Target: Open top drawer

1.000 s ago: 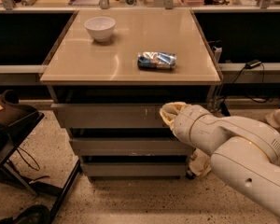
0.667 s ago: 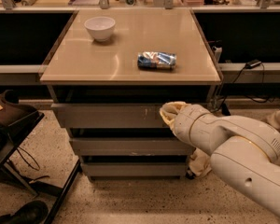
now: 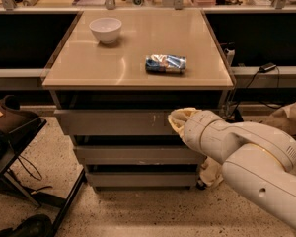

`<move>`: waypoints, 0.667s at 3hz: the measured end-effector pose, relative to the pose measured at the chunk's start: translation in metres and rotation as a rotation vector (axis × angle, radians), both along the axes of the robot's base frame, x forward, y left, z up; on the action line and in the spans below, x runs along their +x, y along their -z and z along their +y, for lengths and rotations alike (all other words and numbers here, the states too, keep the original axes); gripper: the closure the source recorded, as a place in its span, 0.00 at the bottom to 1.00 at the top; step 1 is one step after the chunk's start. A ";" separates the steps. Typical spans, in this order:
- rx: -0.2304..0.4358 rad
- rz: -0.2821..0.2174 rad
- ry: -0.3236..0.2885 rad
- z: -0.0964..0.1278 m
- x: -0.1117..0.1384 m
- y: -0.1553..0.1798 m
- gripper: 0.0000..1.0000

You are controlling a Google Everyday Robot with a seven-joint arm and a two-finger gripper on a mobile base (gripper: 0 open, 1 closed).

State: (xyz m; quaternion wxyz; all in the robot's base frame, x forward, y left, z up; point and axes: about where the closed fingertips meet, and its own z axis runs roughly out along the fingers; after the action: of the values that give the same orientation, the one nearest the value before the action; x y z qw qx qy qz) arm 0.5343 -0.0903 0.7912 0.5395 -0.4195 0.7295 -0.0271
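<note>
White arm [image 3: 237, 144] stretches across, jaws at the top drawer [image 3: 113, 122] front, opening indiscernible.

Three drawers [image 3: 113, 122] [image 3: 138, 155] [image 3: 138, 178], one bowl [image 3: 105, 29], one packet [image 3: 166, 63]

No legible text anywhere; hand [image 3: 179, 120] at top drawer [image 3: 113, 122] front, right side.

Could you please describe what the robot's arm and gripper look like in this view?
The arm is a chain of bulky, rounded, off-white plastic shells with ring seams, a ribbed patch and a small dark hole. The gripper, a pale yellowish tip, sits at the wide grey top drawer front.
</note>
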 end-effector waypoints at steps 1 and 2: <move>0.000 0.000 0.000 0.000 0.000 0.000 0.12; 0.000 0.000 0.000 0.000 0.000 0.000 0.00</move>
State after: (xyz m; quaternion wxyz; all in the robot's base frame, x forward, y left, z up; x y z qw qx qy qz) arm 0.5343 -0.0903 0.7912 0.5395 -0.4196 0.7295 -0.0271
